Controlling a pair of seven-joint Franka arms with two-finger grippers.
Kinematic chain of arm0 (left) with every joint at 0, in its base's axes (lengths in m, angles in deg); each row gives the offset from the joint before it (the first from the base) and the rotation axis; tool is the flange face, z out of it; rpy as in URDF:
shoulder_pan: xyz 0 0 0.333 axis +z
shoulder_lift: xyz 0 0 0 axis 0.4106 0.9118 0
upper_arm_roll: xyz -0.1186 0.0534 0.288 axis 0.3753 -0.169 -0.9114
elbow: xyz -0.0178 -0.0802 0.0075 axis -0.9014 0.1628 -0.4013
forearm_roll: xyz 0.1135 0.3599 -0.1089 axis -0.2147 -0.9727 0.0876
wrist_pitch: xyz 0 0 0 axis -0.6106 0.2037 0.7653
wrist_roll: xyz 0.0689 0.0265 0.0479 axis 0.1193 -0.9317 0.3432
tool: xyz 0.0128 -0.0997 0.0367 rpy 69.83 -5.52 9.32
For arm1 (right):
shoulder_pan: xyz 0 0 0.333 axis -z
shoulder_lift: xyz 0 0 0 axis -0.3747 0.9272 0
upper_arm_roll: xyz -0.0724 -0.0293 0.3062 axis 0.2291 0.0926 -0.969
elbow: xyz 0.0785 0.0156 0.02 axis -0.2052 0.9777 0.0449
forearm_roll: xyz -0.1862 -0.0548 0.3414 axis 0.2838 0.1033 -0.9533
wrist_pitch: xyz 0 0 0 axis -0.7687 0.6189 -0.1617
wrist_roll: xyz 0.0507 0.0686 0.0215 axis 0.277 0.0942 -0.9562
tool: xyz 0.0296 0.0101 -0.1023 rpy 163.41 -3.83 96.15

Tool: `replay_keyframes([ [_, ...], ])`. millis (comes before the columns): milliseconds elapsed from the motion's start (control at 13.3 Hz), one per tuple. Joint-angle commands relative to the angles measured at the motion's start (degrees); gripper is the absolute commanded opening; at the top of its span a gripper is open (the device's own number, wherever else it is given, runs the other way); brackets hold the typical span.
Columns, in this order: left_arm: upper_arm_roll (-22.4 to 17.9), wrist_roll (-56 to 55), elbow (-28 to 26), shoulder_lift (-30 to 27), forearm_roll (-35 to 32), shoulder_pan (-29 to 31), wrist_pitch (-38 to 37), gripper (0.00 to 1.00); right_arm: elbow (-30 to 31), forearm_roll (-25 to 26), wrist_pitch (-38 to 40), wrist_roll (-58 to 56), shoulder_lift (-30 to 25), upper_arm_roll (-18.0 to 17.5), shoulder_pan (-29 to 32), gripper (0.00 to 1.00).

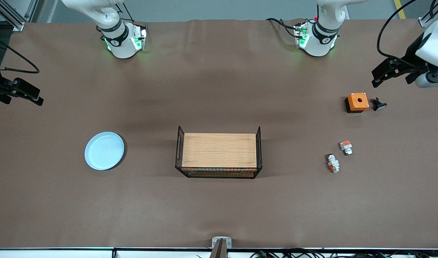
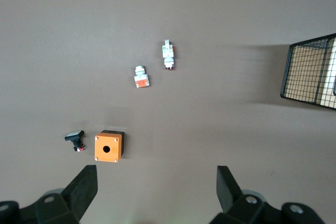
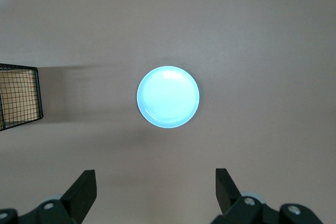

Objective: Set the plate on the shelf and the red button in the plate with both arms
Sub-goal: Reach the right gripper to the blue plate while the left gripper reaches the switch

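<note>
- The pale blue plate (image 1: 104, 150) lies flat on the brown table (image 1: 219, 211) toward the right arm's end, well apart from the wire basket (image 1: 219, 173) with a wooden block inside at mid-table.
- The right gripper (image 1: 20, 94) hangs in the air over the table's edge at that end, fingers spread wide and holding nothing; its wrist view frames the plate (image 3: 168, 96) between the two fingertips (image 3: 84, 192).
- The red button (image 1: 333, 163), a slim white-grey part with an orange-red patch, lies toward the left arm's end, just beside a stubbier white piece with an orange-red top (image 1: 346, 147).
- Farther from the front camera sits an orange box with a hole (image 1: 357, 102), and beside it a small dark part (image 1: 378, 104), possibly a push-button head.
- The left gripper (image 1: 391, 73) hangs over that end of the table, jaws wide apart and empty.
</note>
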Motion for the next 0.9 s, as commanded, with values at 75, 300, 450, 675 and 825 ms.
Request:
replay_keyframes([
  [75,0.23,0.39,0.77,-0.14,-0.77,0.19,-0.55,1.0,-1.22,-0.49,0.45,-0.15,0.58,0.08,0.12,1.0],
  [300,0.49,0.31,0.77,1.97,-0.69,0.02,-0.29,1.0,-1.22,-0.4,0.54,-0.15,0.49,0.08,0.2,1.0],
  [450,0.23,0.57,0.86,4.42,-0.86,0.54,0.94,1.0,-1.22,1.43,0.72,-0.15,0.4,0.08,0.2,1.0],
  [675,-0.12,0.48,0.6,9.52,-2.86,0.72,5.58,1.0,-1.13,1.62,0.63,-0.15,0.58,0.17,0.21,1.0],
  [825,-0.04,0.04,0.24,13.56,-6.56,0.46,9.46,1.0,-1.04,3.1,0.54,-0.15,1.28,0.08,-0.32,1.0],
])
